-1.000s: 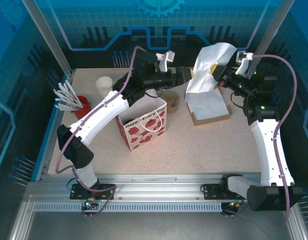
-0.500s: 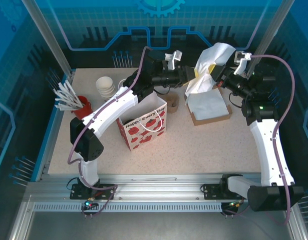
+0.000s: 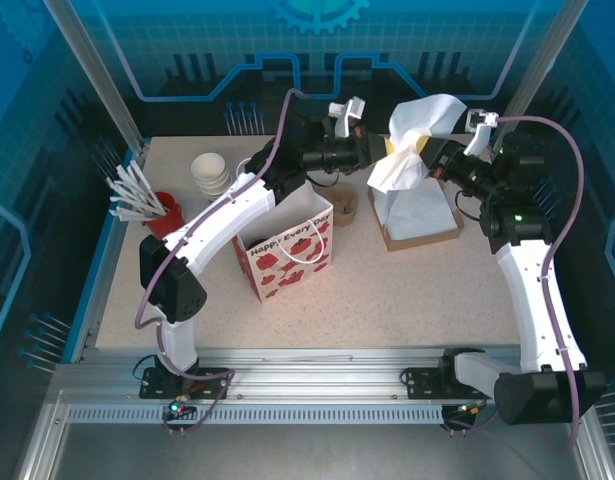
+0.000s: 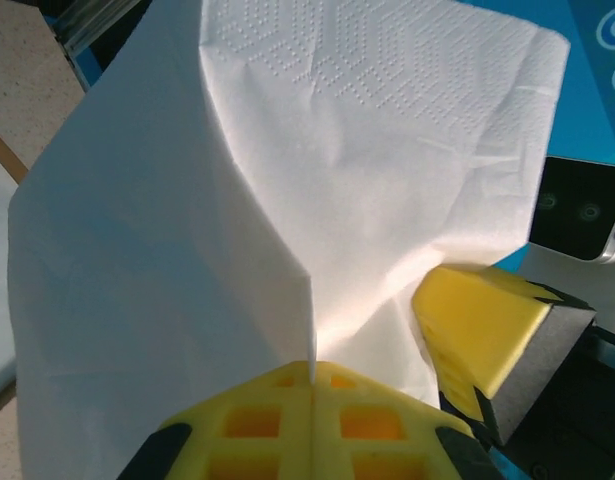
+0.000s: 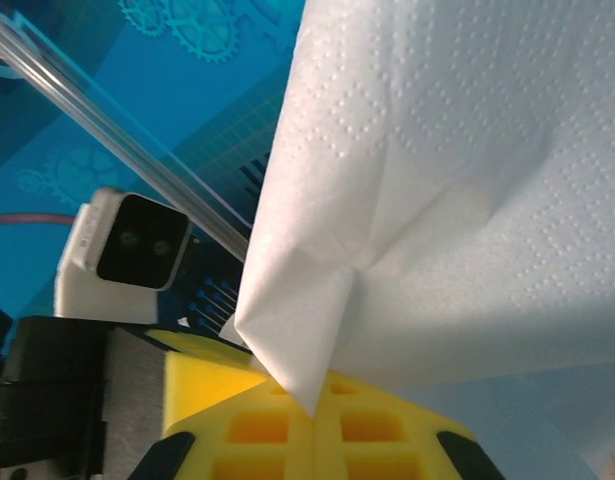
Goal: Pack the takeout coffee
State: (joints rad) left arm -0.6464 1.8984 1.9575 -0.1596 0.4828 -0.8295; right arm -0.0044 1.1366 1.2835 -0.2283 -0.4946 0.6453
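In the top view the red-and-white paper bag (image 3: 287,250) stands open near the centre of the desk (image 3: 407,290), with the brown carrier (image 3: 343,208) just past it at 1 o'clock. Farther back, toward 12 o'clock, a white napkin (image 3: 427,120) hangs above the napkin box (image 3: 419,225). The left pincer (image 4: 312,372) is clamped tight on its 9 o'clock side and the right pincer (image 5: 314,400) on its 3 o'clock side. Where the takeout coffee stands cannot be told.
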